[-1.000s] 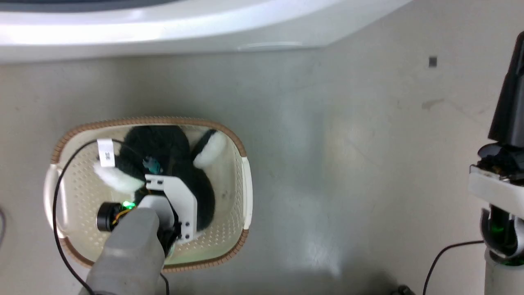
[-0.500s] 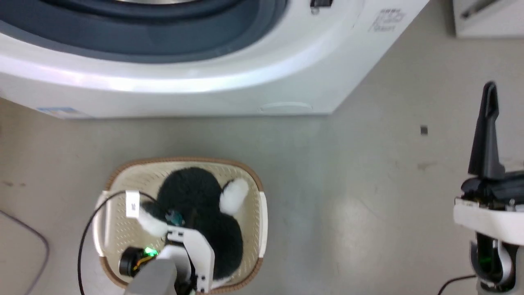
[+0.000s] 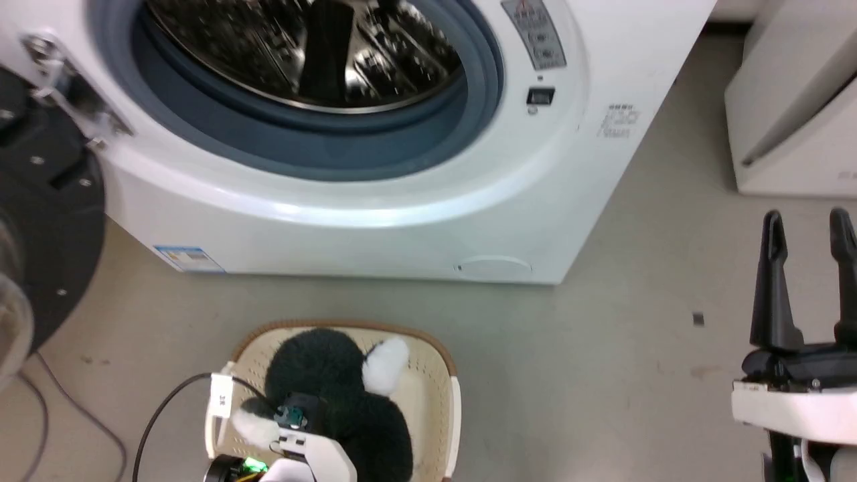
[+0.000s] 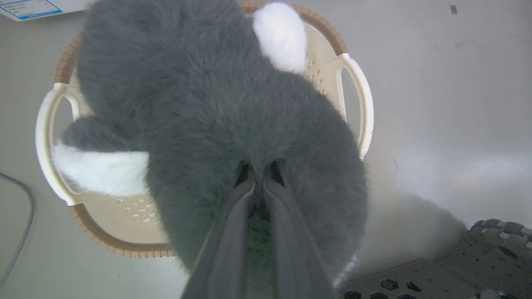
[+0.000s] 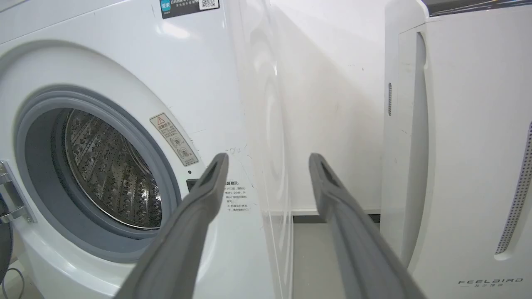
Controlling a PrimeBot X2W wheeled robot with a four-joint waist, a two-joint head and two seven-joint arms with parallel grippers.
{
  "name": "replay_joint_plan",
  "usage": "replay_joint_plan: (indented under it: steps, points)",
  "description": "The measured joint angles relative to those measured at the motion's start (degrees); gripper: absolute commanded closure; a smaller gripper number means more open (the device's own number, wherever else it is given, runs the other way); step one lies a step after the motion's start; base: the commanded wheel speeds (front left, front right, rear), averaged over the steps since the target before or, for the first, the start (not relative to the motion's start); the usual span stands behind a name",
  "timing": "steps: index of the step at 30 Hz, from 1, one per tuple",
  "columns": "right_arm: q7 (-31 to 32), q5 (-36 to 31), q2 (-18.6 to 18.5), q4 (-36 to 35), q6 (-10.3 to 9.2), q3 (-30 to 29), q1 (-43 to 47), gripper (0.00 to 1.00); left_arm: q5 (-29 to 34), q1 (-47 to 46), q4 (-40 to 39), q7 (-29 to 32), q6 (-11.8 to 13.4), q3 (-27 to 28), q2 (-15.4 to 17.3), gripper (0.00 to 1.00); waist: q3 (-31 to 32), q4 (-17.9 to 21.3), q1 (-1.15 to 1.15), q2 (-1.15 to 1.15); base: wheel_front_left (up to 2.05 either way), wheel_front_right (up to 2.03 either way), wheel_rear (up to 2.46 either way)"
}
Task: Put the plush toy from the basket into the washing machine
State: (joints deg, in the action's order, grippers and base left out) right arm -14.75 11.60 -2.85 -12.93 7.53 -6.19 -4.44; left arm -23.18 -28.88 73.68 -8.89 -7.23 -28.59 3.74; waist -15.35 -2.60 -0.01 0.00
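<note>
A: What does the left gripper (image 4: 259,176) have?
B: Its two fingers are pinched almost together, tips sunk in the dark fur of the plush toy (image 4: 199,104). It grips a fold of the body.
A: And where is the toy?
B: Over the basket (image 4: 365,108), at 6 o'clock in the head view, covering most of it. One white patch pokes toward 1 o'clock, another toward 9. I cannot tell whether it is lifted off the basket's bottom.
A: Anything close by?
B: A black cable (image 3: 161,412) with a white tag arcs past the basket's rim at 9 o'clock.
A: The right gripper (image 3: 807,231)?
B: At 4 o'clock, well apart from the basket, fingers upright and spread wide, holding nothing.
A: Beyond the basket?
B: A strip of floor (image 3: 602,381), then the washing machine (image 3: 375,227) at 12 o'clock. Its dark round door (image 3: 47,221) is swung out at 9 to 10 o'clock, so the mouth stands open, with the grey seal (image 3: 321,147) in front and the shiny perforated drum (image 3: 301,53) behind it.
A: And to the side?
B: A white slanted appliance (image 3: 790,100) at 2 o'clock, marked FEELBIRD in the right wrist view. It stands beside the washing machine with a narrow gap between them.
</note>
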Motion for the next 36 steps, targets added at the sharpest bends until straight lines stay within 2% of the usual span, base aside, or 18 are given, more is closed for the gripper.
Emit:
replay_joint_plan:
  steps: [3, 13, 19, 29, 36]
  points:
    - [0.0, 0.1, 0.0, 0.3, 0.00, -0.3, 2.1, 0.00, -1.0, 1.2, -1.5, -2.3, 0.0, -1.2, -0.2, 1.00, 3.7, -0.9, 0.00, 0.00, 0.00, 0.00, 0.00]
    - [0.0, 0.2, 0.0, 0.7, 0.00, -0.2, 4.9, 0.00, -1.2, 1.2, -6.0, -5.3, 0.3, -2.0, 0.7, 1.00, 8.5, -2.0, 0.00, 0.00, 0.00, 0.00, 0.00]
    - [0.0, 0.2, 0.0, 0.7, 0.00, -0.2, 5.5, 0.00, -0.5, 1.2, -13.4, -5.4, 2.7, -1.1, 1.7, 1.00, 9.7, -2.0, 0.00, 0.00, 0.00, 0.00, 0.00]
    - [0.0, 0.5, 0.0, 0.1, 0.00, -0.1, 5.4, 0.00, 1.0, 1.4, -27.3, -5.7, 7.1, 3.8, 4.0, 1.00, 8.8, -0.9, 0.00, 0.00, 0.00, 0.00, 0.00]
    - [0.0, 0.5, 0.0, -0.5, 0.00, -0.1, 4.8, 0.00, 2.5, 0.8, -33.0, -5.7, 8.7, 7.3, 4.8, 1.00, 6.3, 0.6, 0.01, 0.00, 0.00, 0.00, 0.00]
